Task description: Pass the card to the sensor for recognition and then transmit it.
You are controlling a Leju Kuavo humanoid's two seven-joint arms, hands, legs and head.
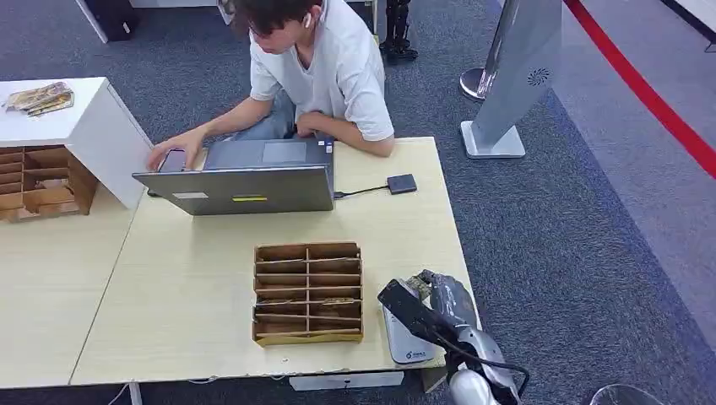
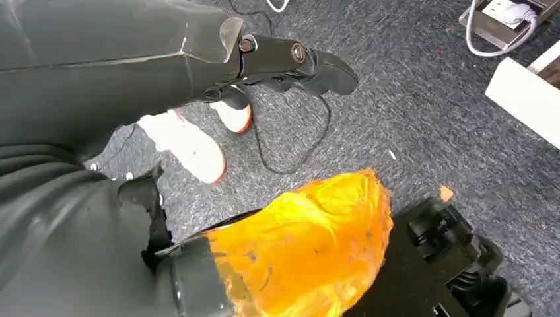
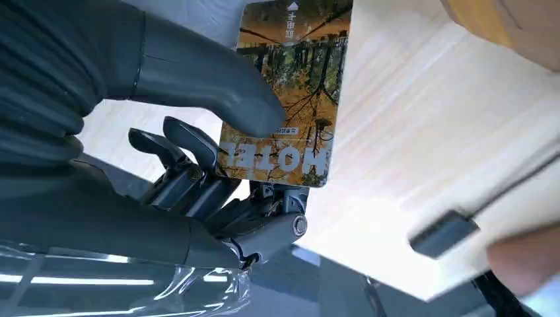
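Card: a hotel key card [image 3: 285, 99] printed with an autumn-tree picture and the word HOTEL, pinched by the right hand [image 3: 218, 152]; the thick grey thumb [image 3: 211, 82] presses on its printed face and the darker fingers [image 3: 188, 148] lie behind it. In the right wrist view it is held over the light wooden table.
Right hand: seen from the head view [image 1: 439, 295] at the table's near right corner, above a white flat device [image 1: 404, 342] lying there; it holds the card.
Sensor: a small dark square reader [image 1: 402, 183] lies flat on the table to the right of the laptop, joined to it by a thin cable; it is well apart from the right hand.
Left hand: hangs low over grey carpet [image 2: 290, 63], fingers stretched out with nothing in them.
Card rack: a brown wooden organiser [image 1: 308, 293] with slotted rows lies on the table just left of the right hand.
Laptop: grey, lid open [image 1: 245, 177], at the far side of the table.
Person: in a white T-shirt [image 1: 325, 63], seated behind the laptop, one hand at its left edge.
Table: pale wood [image 1: 186, 270]; a second wooden rack [image 1: 42, 181] stands at the far left beside a white box [image 1: 93, 126].
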